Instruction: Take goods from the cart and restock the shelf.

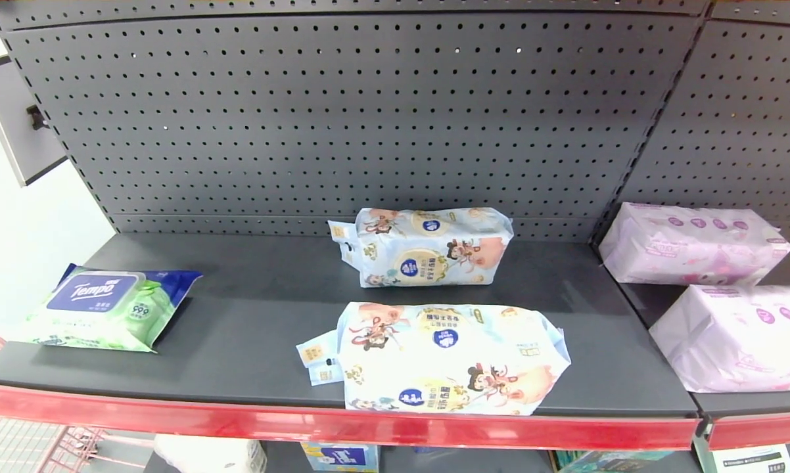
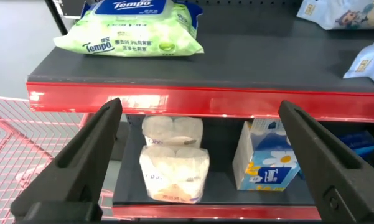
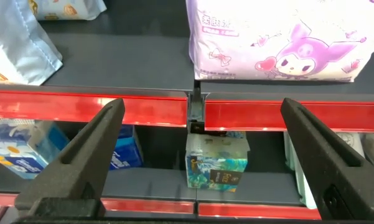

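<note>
On the dark shelf lie a green wet-wipe pack at the left and two cartoon-print tissue packs, one at the back and one at the front edge. Two pink tissue packs lie on the neighbouring shelf to the right. My left gripper hangs open and empty in front of the shelf's red edge, below the green pack. My right gripper is open and empty before the shelf joint, below a pink pack.
A perforated back panel closes the shelf behind. The lower shelf holds white paper rolls, a blue-and-white carton and a teal box. A red wire cart stands at the left.
</note>
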You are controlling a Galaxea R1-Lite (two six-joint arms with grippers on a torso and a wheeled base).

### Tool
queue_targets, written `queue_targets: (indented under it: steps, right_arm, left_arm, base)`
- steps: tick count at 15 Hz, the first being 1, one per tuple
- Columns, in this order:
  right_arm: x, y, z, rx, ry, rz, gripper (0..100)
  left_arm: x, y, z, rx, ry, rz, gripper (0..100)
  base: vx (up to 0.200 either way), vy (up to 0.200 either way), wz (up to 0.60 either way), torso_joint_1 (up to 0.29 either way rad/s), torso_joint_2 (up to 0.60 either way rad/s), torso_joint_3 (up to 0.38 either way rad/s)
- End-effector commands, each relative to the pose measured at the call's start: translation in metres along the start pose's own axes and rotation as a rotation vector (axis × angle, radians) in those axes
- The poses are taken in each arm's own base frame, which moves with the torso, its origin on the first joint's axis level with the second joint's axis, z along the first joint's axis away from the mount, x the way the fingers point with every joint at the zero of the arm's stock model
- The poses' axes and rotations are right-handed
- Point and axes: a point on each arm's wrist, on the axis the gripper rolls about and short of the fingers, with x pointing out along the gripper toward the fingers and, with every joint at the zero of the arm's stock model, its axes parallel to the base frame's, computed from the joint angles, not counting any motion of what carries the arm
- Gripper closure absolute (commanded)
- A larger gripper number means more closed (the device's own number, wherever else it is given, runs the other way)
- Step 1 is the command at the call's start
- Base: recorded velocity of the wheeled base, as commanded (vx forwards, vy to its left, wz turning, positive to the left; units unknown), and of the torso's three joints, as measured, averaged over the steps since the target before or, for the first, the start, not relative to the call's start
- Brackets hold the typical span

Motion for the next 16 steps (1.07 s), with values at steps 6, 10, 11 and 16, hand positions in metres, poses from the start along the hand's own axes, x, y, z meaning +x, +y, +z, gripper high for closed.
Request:
queue_targets:
  steps: [6,10,11,16]
  right_arm:
    - [0.0,0.0,0.0,0.0,0.0,0.0,0]
    - [0.0,0.0,0.0,0.0,0.0,0.0,0]
    - [0.0,0.0,0.0,0.0,0.0,0.0,0]
    - [0.0,0.0,0.0,0.0,0.0,0.0,0]
  left_arm:
    - [0.0,0.0,0.0,0.0,0.0,-0.001,0]
    - [0.0,0.0,0.0,0.0,0.0,0.001,0]
    - [0.0,0.0,0.0,0.0,0.0,-0.001,0]
    - [0.0,0.0,0.0,-0.001,0.0,0.001,0]
  base:
    - [0.0,0.0,0.0,0.0,0.0,0.0]
    - [0.0,0.0,0.0,0.0,0.0,0.0]
    - [0.0,0.0,0.0,0.0,0.0,0.0]
    - [0.0,0.0,0.0,0.0,0.0,0.0]
